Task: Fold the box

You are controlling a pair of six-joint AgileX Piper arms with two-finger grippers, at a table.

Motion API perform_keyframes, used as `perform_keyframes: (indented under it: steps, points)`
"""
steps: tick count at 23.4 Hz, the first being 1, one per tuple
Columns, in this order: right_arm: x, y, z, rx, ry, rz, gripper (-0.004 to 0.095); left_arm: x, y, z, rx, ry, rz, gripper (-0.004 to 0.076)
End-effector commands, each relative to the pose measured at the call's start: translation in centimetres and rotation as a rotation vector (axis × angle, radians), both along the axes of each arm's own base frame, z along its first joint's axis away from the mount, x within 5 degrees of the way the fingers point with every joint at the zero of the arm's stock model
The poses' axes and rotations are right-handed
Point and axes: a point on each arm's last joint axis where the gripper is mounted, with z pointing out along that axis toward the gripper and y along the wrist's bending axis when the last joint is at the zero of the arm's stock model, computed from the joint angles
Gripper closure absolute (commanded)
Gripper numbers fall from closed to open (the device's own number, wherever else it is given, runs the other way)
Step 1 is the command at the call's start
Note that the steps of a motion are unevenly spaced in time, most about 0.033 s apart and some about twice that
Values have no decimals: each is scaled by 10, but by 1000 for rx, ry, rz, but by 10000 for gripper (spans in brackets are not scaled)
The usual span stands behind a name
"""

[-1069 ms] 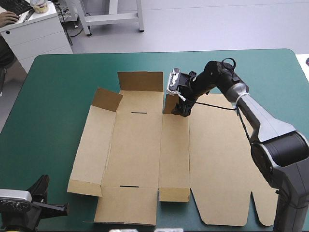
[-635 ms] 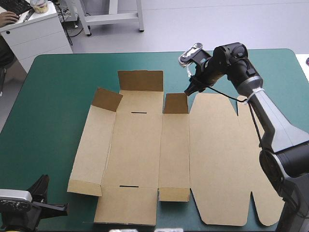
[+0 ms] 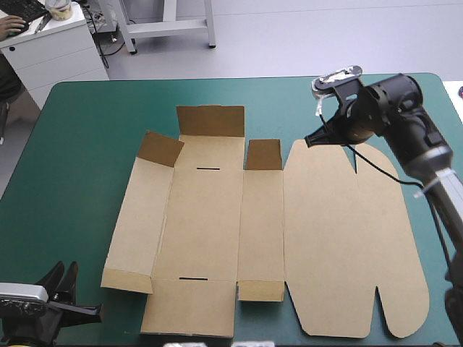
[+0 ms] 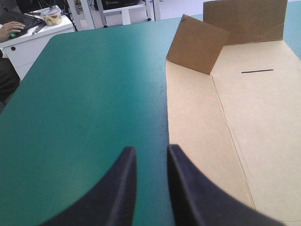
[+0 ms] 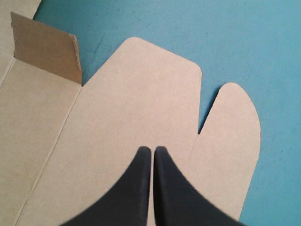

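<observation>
From above, you are seeing the box [image 3: 217, 231] lying mostly flat mid-worktop [image 3: 87, 144], with three short flaps standing up along its 12 o'clock edge. The right end effector [image 3: 307, 142] is hovering over the box near its 1 o'clock edge. The left end effector [image 3: 64, 269] is sitting at the worktop's 7 o'clock corner.

Left wrist: its fingers are standing slightly apart, gripping nothing, with the box just beside them.

Right wrist: its fingers are pressing together, empty, above the box's rounded panel.

Brown box [image 3: 268, 238] flat on teal-green cover, 3 far flaps raised
</observation>
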Motion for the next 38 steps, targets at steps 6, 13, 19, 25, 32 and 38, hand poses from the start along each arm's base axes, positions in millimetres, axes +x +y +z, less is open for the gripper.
perform_keyframes:
  steps: [6,13,19,25,32,38]
  points:
    - [-114,-46,-12,87,-201,-63,909,3,2,12,-1,-101,15,196]
    - [-178,-69,-43,158,-270,-90,909,4,1,20,-64,-94,21,196]
    - [-216,-81,-41,215,-349,-84,909,26,1,44,-61,94,14,196]
    - [-237,-89,-42,217,-333,-89,909,79,2,74,-53,365,1,196]
    - [-249,-88,-49,189,-264,-26,909,151,-16,53,-233,685,-168,196]
    - [-255,-88,-49,220,-266,-10,910,186,-1,19,-229,862,-163,196]
